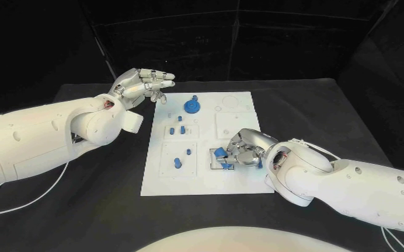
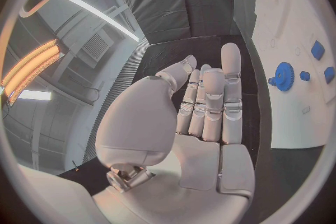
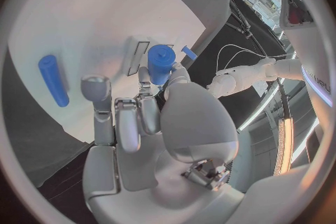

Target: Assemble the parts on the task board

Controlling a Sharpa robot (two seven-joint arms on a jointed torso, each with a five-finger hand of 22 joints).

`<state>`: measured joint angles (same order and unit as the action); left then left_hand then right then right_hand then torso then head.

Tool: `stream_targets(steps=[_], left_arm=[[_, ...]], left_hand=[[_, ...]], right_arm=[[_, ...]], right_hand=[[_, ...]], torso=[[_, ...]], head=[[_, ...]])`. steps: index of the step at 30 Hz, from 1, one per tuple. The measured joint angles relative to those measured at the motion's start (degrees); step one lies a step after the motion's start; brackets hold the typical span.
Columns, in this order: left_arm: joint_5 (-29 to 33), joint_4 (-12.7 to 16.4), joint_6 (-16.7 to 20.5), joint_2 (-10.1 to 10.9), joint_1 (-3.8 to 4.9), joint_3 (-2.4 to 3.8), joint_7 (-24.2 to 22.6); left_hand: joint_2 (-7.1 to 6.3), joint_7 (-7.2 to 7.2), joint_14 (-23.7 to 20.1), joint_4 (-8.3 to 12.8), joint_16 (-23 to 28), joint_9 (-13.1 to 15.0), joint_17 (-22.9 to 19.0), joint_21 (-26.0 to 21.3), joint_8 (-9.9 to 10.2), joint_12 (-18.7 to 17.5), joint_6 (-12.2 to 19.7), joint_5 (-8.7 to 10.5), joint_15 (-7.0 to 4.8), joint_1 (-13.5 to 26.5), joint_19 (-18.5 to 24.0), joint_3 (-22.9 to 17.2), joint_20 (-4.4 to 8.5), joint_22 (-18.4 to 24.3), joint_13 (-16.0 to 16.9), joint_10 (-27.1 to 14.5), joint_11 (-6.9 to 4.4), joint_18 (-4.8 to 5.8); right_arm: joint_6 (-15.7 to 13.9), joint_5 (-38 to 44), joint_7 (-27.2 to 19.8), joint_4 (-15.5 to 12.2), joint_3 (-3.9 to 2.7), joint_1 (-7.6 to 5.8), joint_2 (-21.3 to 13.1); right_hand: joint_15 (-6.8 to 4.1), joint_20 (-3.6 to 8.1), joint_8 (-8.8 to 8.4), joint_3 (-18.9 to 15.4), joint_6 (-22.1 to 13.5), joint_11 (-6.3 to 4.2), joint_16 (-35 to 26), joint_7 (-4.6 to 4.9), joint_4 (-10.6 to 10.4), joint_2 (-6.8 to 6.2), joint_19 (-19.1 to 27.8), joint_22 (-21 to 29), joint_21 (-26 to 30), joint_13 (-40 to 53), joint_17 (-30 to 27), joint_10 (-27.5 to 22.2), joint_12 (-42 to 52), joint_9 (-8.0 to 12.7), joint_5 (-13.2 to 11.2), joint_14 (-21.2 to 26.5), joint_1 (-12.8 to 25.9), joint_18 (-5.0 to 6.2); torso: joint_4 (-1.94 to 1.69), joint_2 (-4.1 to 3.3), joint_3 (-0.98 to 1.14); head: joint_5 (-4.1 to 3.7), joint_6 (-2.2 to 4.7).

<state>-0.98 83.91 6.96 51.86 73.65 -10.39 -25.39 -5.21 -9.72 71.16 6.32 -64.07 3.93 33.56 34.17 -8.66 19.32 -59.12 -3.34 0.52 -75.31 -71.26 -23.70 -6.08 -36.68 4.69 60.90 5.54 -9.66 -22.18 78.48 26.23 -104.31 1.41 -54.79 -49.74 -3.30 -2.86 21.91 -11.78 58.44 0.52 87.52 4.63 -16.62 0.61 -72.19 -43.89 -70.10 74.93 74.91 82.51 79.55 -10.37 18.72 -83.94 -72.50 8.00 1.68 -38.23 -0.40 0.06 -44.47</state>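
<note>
Black tabletop (image 1: 101,205) is carrying the white task board (image 1: 169,182); my right hand (image 1: 244,150) is pinching a small blue cylindrical part (image 3: 160,63) in its fingers (image 3: 143,112) for seating, while my left hand (image 1: 143,86) is hovering aside, fingers straight, holding nothing.

- I see a flat white plastic task board (image 1: 240,103) on a matte black table (image 1: 101,205)
- I see small blue plastic parts (image 1: 192,107); both metal hands silver (image 1: 145,84) (image 1: 244,149)

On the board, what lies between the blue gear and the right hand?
In the head view, between the blue gear and the right hand lie bare white task board and two small blue pegs slightly left of that line.
</note>
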Motion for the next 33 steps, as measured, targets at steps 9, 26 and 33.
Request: stream_targets(steps=[9, 26, 33], left_arm=[[0.0, 0.0, 0.0, 0.0, 0.00, 0.00, 0.0], [0.0, -0.2, -0.1, 0.1, 0.00, 0.00, 0.1], [0.0, -0.2, -0.1, 0.3, 0.00, 0.00, 0.2]], left_hand=[[0.00, 0.11, 0.0, 0.0, 0.0, 0.0, -0.1, 0.0, 0.0, 0.0, 0.3, 0.00, 0.00, 0.0, 0.0, 0.0, 0.00, 0.1, 0.0, -0.2, 0.20, 0.00], [0.00, -0.30, 0.0, 0.0, -0.2, 0.0, -0.1, 0.0, 0.0, 0.0, 0.7, 0.00, 0.00, 0.0, 0.0, 0.0, 0.00, 0.1, 0.0, -0.6, 0.20, 0.00], [0.00, -0.30, 0.0, 0.0, -0.2, 0.0, -0.1, 0.0, 0.0, 0.2, 0.7, 0.00, 0.00, 0.0, 0.0, 0.0, 0.00, 0.1, 0.0, -0.6, 0.20, 0.00]], right_arm=[[-0.3, 0.1, 1.1, 0.5, -0.02, -0.01, 0.7], [-1.8, -0.8, 0.6, 0.0, -0.01, -0.01, 0.7], [-1.9, -0.9, 0.3, -0.8, -0.01, -0.01, -0.1]], right_hand=[[0.00, 0.31, 0.51, -2.8, -0.7, -0.21, -0.4, 0.16, -0.1, -1.99, 1.0, 3.0, 1.8, -1.1, 0.0, -1.3, -2.5, -0.5, -14.6, 0.0, 4.9, 0.00], [0.00, -0.09, 0.88, 0.9, -1.9, -0.22, -1.4, 0.40, -0.3, -6.02, 2.2, 6.4, 4.0, -5.4, 0.0, -3.7, -6.4, -1.2, -15.7, 0.0, 13.1, 0.00], [0.00, -0.09, 1.38, 1.6, -1.6, -0.21, -1.4, 0.10, -0.2, -5.04, 2.2, 6.0, 4.0, -5.1, 0.0, -3.7, -6.4, -1.5, -15.7, 0.0, 12.7, 0.00]], torso=[[-0.04, 0.04, 0.03], [0.06, 0.03, 0.07], [0.08, 0.03, 0.05]], head=[[0.10, 0.09], [0.24, 0.16], [0.24, 0.04]])
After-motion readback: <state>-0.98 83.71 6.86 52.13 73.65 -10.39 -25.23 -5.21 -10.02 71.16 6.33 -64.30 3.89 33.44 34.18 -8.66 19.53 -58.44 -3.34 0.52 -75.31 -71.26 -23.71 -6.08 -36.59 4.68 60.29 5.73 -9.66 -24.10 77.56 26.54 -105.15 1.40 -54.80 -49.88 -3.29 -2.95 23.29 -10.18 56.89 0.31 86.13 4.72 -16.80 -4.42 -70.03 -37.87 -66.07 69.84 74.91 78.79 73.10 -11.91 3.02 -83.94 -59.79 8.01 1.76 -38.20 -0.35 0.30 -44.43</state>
